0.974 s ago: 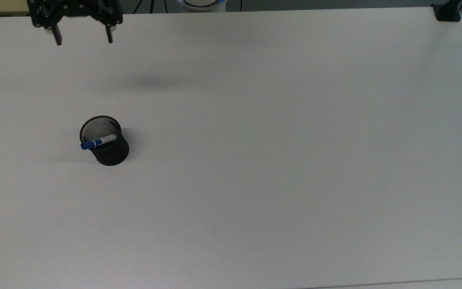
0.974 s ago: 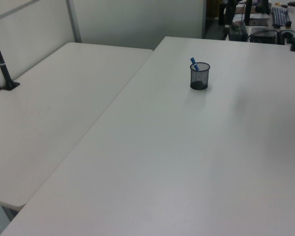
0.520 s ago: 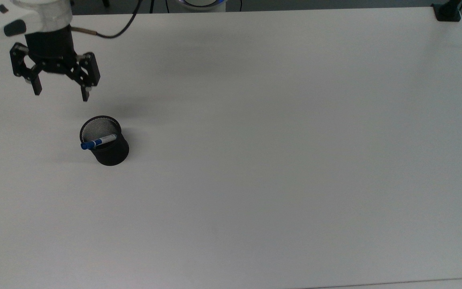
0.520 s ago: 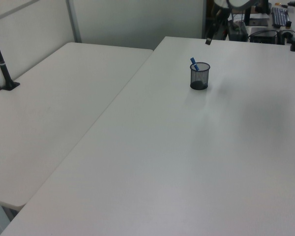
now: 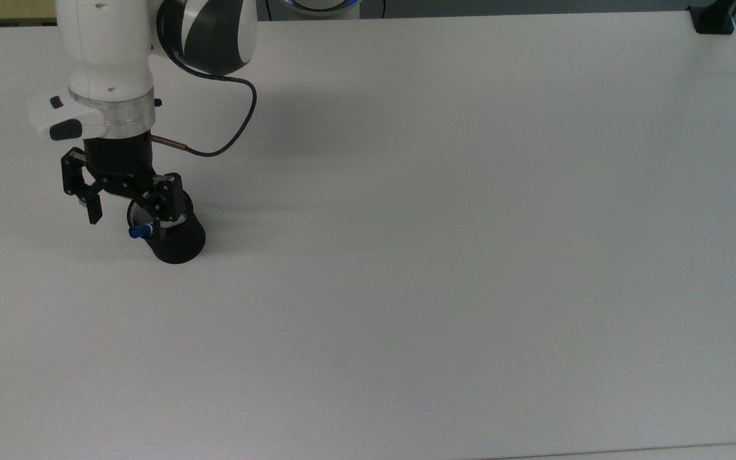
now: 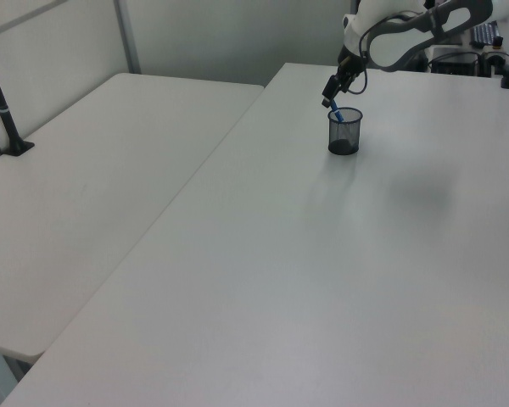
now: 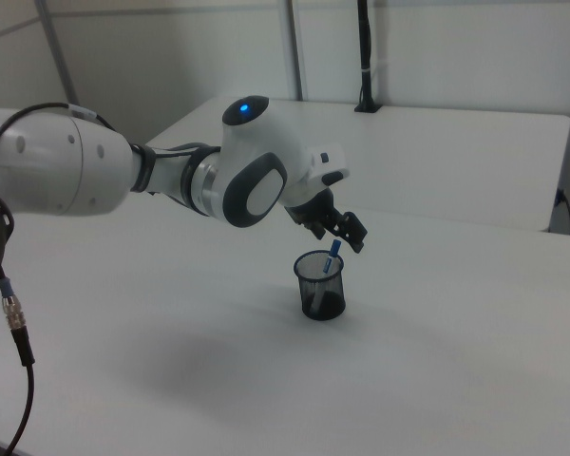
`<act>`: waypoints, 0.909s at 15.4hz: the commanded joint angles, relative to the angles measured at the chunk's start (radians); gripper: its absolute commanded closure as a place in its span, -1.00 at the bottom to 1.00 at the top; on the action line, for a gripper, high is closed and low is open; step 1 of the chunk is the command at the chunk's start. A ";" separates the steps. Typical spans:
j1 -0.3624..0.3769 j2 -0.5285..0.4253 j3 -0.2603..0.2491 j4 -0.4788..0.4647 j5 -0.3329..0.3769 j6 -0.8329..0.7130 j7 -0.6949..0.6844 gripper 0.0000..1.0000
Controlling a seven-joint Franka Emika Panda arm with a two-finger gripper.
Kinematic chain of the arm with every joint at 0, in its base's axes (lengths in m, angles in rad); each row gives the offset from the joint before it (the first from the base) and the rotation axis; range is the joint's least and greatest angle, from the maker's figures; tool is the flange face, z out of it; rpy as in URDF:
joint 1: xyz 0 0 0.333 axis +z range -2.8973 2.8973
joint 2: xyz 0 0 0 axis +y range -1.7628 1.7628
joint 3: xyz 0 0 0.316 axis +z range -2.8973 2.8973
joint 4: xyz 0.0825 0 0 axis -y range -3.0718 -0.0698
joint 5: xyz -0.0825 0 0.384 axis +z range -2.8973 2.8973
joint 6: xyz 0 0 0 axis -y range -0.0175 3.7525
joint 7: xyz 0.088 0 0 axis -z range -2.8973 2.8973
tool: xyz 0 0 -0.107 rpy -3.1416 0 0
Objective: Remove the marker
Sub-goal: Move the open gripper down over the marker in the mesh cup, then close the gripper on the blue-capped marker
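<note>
Gripper hangs with its two fingers spread apart, holding nothing, right above the black mesh cup. In the top view one finger hangs off the cup's left over bare tabletop, while the other overlaps the cup's mouth. The marker stands inside the cup, leaning, its blue cap poking past the rim toward the top view's left, roughly between the two fingers. In the right view the marker's capped end rises just under the fingers, and it looks close to them but not yet touched; the left view agrees, with the cap just below the gripper. The marker's long axis is tilted rather than upright, so my guess is the coming grasp must close across the barrel near the cap, then lift along that lean to avoid tipping the cup. The cup stands alone, well in from every tabletop edge.
</note>
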 commanded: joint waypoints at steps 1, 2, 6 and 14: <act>0.022 0.011 -0.009 -0.033 0.043 0.097 0.015 0.79; 0.021 0.010 -0.009 -0.031 0.045 0.096 0.015 1.00; 0.022 -0.004 -0.009 -0.031 0.045 0.088 0.015 1.00; 0.013 -0.104 -0.009 -0.031 0.045 -0.024 0.014 1.00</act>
